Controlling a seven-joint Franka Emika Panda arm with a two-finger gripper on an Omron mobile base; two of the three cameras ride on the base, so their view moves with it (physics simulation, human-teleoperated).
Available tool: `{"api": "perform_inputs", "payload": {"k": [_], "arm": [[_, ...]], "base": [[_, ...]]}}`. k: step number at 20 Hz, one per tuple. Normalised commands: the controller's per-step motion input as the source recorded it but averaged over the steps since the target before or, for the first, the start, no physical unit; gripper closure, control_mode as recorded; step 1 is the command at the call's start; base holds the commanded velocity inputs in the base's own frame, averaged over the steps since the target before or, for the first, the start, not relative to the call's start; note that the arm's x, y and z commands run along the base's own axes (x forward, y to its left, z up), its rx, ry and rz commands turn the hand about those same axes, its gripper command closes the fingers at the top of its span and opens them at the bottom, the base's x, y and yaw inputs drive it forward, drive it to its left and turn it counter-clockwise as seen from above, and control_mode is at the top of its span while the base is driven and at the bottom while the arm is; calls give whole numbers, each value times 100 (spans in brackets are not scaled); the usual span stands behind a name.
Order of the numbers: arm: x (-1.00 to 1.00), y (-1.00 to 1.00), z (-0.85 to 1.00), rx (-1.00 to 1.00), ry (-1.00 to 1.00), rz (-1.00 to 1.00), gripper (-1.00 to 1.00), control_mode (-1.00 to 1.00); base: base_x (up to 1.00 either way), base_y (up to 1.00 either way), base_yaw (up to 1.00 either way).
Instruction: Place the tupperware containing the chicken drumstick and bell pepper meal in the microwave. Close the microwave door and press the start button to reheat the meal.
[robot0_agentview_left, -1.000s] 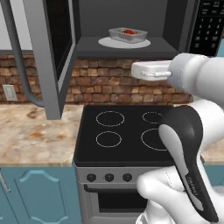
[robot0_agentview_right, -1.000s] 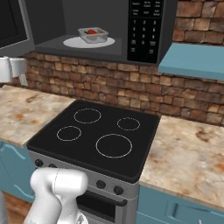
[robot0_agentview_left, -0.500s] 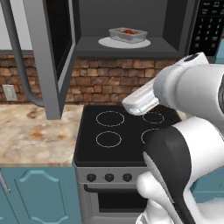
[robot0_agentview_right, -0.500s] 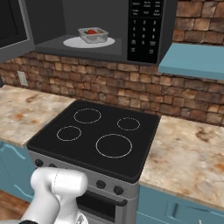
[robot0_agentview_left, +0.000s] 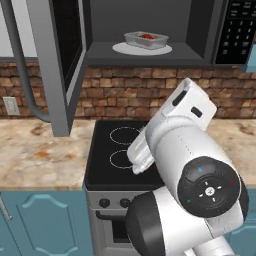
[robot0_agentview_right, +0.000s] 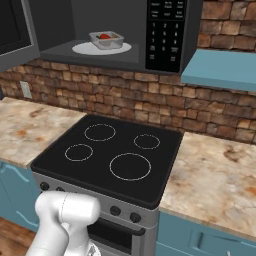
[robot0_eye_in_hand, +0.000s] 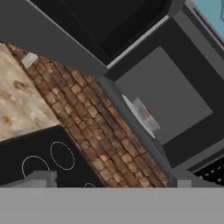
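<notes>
Microwave (robot0_agentview_right: 115, 30) open up top, dark cavity, white turntable plate (robot0_agentview_right: 85, 48) inside. Clear tupperware (robot0_agentview_right: 106, 39) sits on the plate, red food in it. Black keypad panel (robot0_agentview_right: 166, 32) at the cavity's right. Edge of the microwave door (robot0_agentview_right: 15, 30) at far left, swung out. Brick wall behind. Black stove (robot0_agentview_right: 112, 155) below, four ring burners, knobs along front. Speckled bench (robot0_agentview_right: 215, 175) either side, teal cabinets under. White arm joint (robot0_agentview_right: 67, 217) at lower left.

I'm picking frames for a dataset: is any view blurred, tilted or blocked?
Left base view: the arm blocks much of the stove. Right base view: sharp and evenly lit. Hand view: rolled, soft; the tupperware inside the microwave looks smeared.
</notes>
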Motion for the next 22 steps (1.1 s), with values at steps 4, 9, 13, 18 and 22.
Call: {"api": "perform_inputs", "payload": {"k": [4,9,13,18,22], "arm": [[-26,58,10,-23,-12,-7,-100,-100],[-26,55,0,-16,-20,-5,-100,-100],[-12,59,0,-15,-21,-4,-100,-100],[-14,65,3,-18,-15,-4,-100,-100],[-5,71,1,-19,-4,-4,-100,-100]], "base": [[0,0,0],[0,0,0],[0,0,0],[0,0,0],[0,0,0]]}}
